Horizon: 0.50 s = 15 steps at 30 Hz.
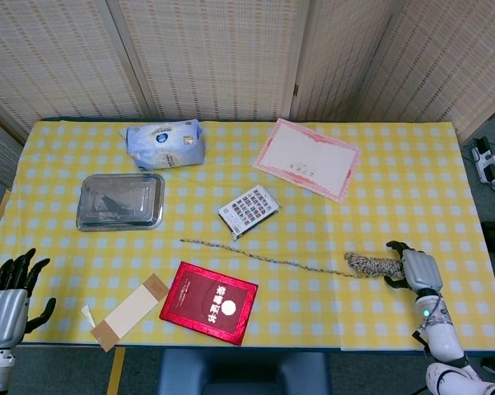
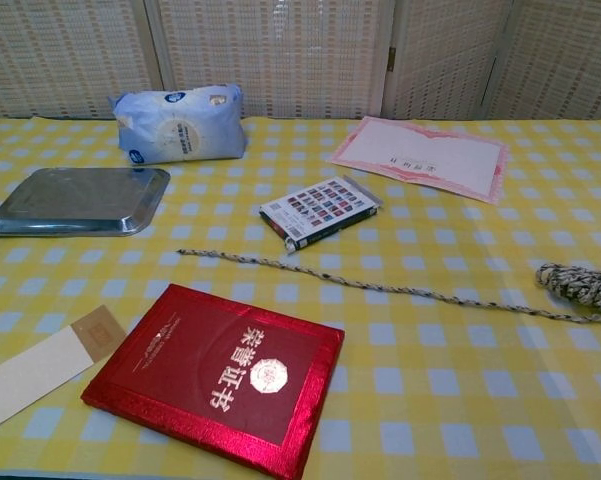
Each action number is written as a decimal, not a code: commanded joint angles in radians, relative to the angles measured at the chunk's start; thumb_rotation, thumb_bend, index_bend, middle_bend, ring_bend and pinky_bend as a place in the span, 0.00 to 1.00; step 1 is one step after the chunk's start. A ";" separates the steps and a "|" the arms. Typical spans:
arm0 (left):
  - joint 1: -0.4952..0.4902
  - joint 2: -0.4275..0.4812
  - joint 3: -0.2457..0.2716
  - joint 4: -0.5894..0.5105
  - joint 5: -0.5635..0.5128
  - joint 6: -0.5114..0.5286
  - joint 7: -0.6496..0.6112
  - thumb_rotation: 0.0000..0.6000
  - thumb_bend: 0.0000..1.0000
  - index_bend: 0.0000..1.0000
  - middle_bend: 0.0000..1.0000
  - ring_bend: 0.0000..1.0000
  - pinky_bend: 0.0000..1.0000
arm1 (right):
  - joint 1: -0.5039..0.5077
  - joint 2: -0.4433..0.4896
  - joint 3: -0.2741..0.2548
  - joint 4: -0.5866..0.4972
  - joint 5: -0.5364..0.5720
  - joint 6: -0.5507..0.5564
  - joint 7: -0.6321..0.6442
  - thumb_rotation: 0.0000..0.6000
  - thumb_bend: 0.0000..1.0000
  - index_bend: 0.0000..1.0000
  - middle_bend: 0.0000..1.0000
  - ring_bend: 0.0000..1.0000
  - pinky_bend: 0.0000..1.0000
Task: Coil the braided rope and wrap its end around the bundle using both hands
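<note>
Braided rope (image 1: 272, 261): robot hand (image 1: 415, 268) head-view only.

My left hand (image 1: 8, 300) hangs idle with fingers spread, holding nothing. My right hand (image 1: 416, 270) lies low, forearm trailing behind it, fingers curled inward; its grasp is unclear.

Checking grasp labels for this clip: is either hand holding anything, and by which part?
The right hand grips the braided rope by its coiled bundle end, fingers at the bundle's right tip. The left hand holds nothing, fingers apart.
</note>
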 commanded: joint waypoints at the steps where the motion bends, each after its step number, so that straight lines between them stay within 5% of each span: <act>1: 0.000 0.000 0.001 0.000 0.000 -0.001 0.000 1.00 0.40 0.19 0.03 0.00 0.00 | 0.002 -0.002 -0.004 0.001 -0.006 0.002 -0.004 1.00 0.29 0.34 0.32 0.38 0.37; 15: -0.003 -0.006 -0.001 0.007 -0.001 -0.005 -0.006 1.00 0.40 0.19 0.03 0.00 0.00 | 0.010 -0.004 -0.013 -0.005 -0.040 0.020 -0.007 1.00 0.42 0.49 0.42 0.50 0.48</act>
